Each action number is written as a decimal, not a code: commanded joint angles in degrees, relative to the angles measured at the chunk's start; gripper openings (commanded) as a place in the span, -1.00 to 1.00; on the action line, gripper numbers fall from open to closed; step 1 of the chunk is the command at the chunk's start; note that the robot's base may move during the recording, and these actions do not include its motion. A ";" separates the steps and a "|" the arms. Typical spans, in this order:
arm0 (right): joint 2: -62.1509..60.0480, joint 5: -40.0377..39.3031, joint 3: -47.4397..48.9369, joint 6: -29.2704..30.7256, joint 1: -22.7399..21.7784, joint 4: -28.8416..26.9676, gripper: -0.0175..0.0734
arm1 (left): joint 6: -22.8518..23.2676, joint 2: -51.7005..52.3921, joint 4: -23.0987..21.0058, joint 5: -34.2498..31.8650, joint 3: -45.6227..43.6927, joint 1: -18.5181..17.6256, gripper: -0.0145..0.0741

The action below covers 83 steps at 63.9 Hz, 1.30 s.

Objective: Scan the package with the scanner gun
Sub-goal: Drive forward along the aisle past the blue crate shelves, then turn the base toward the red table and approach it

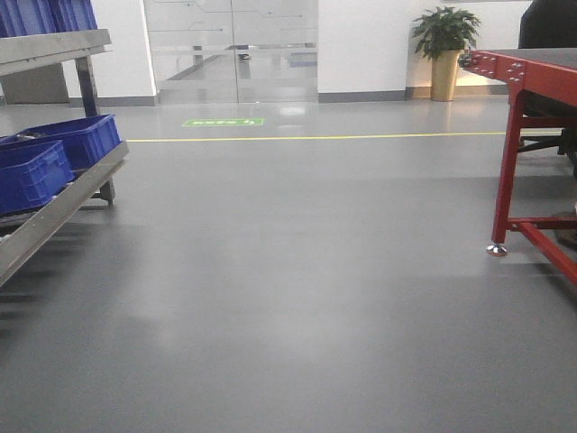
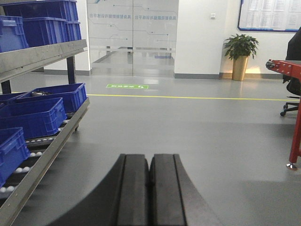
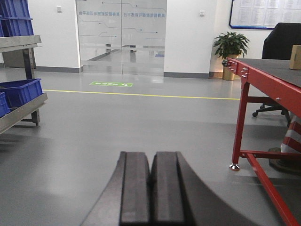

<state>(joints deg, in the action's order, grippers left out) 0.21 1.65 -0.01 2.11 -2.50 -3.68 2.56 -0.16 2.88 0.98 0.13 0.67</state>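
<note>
My left gripper (image 2: 149,157) is shut and empty, its black jaws pressed together, pointing out over the grey floor. My right gripper (image 3: 150,155) is also shut and empty, pointing the same way. No scanner gun shows in any view. A brown box (image 3: 295,57), perhaps a package, stands on the red-framed table (image 3: 263,70) at the far right of the right wrist view. Neither gripper shows in the front view.
A metal roller rack (image 1: 54,207) with several blue bins (image 1: 77,140) stands at the left; it also shows in the left wrist view (image 2: 44,150). The red table (image 1: 523,72) is at the right. A potted plant (image 1: 444,50), glass doors and a yellow floor line lie ahead.
</note>
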 commanded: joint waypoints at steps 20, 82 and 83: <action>-0.21 -1.16 0.01 0.25 -0.31 -0.15 -0.98 | -0.22 0.16 -0.09 -0.98 -0.13 0.32 -0.92; -0.21 -1.16 0.01 0.25 -0.31 -0.15 -0.98 | -0.22 0.16 -0.09 -0.98 -0.13 0.32 -0.92; -0.21 -1.16 0.01 0.25 -0.31 -0.15 -0.98 | -0.22 0.16 -0.09 -0.98 -0.13 0.32 -0.92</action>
<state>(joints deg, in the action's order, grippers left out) 0.21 1.65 -0.01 2.11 -2.50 -3.68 2.56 -0.16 2.88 0.98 0.13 0.67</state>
